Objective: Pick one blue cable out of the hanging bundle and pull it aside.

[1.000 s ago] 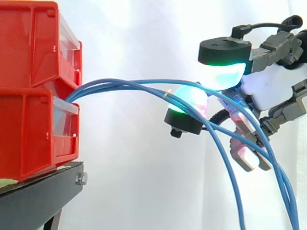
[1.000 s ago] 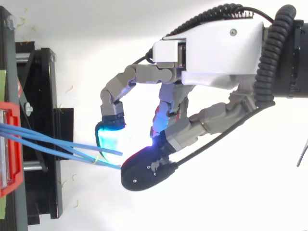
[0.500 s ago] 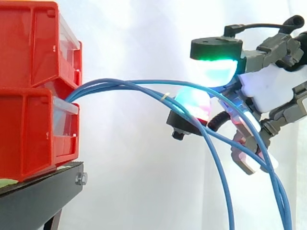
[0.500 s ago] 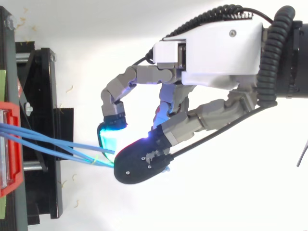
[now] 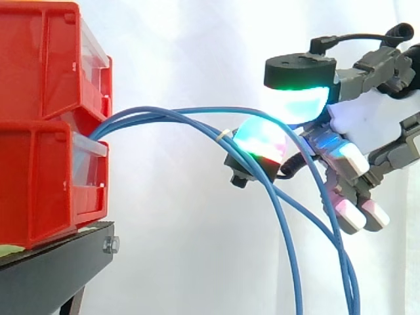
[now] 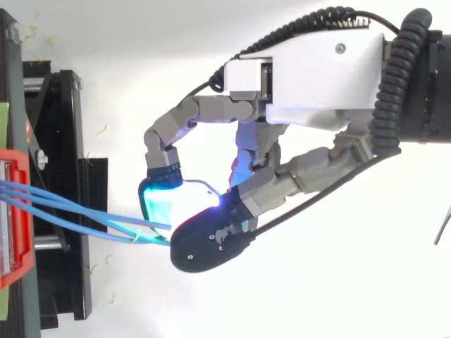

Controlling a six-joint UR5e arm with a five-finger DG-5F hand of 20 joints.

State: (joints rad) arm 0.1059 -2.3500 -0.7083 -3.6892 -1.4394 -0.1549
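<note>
the red bins [image 5: 46,118] anchored the bundle [image 5: 141,115], which arched out from between them. the hand [image 6: 317,77] was curled, two pads standing apart beside the blue cables [image 5: 210,109] near the arch's crest, probably to draw one clear of the others.

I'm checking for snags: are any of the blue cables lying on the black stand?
No: the blue cables leave the red bins above the black stand and arc rightward, clear of it.
</note>
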